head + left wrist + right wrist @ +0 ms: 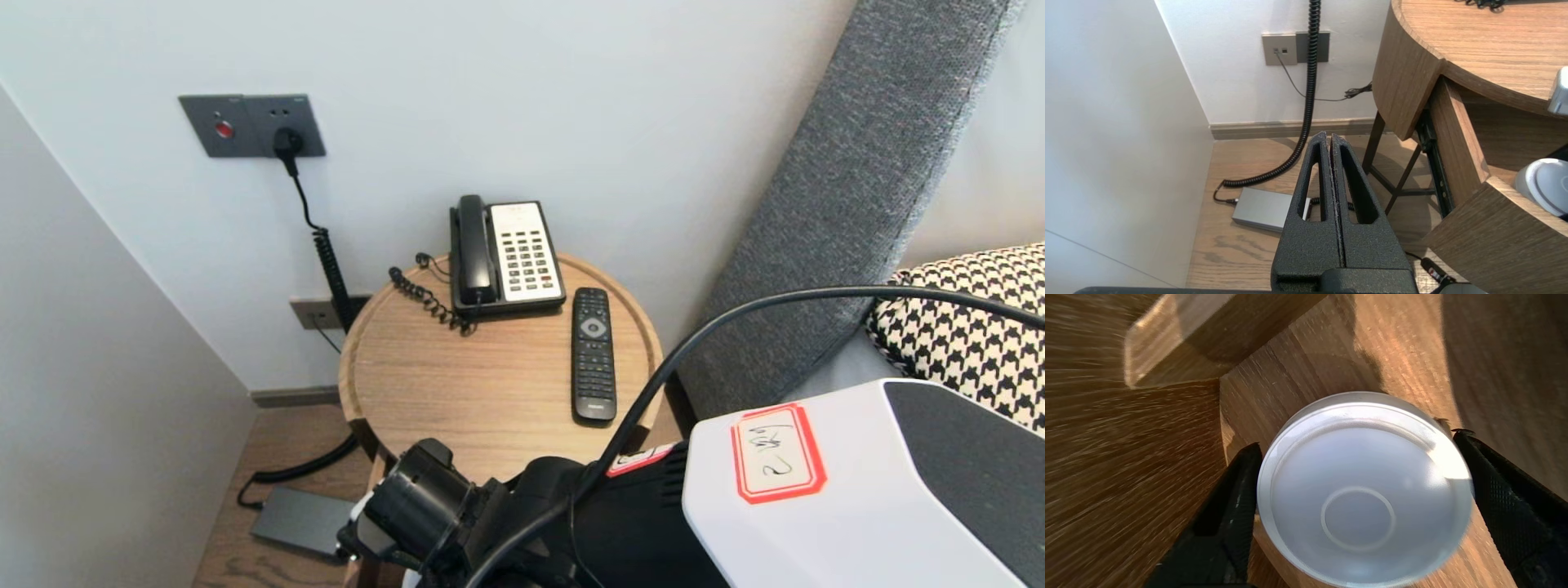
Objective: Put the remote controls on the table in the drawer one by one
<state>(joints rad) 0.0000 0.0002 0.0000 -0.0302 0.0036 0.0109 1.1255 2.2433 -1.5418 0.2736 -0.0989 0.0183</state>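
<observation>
A white round container (1363, 490) sits lid-up on the wooden floor of an open drawer (1306, 367) under the round side table (457, 384). My right gripper (1356, 440) is down in that drawer, open, with one black finger (1237, 490) on each side of the container, close against its rim. The left wrist view shows the same container (1545, 185) inside the pulled-out drawer (1457, 139). In the head view the right arm (816, 490) fills the bottom and hides its fingers. My left gripper (1327, 136) hangs shut and empty beside the table, over the floor.
On the tabletop stand a black and white desk phone (506, 257) and a black remote (593, 351). A grey power brick (298, 518) with a coiled cord (1308, 102) lies on the floor by the wall. A grey sofa and patterned cushion (971, 327) are on the right.
</observation>
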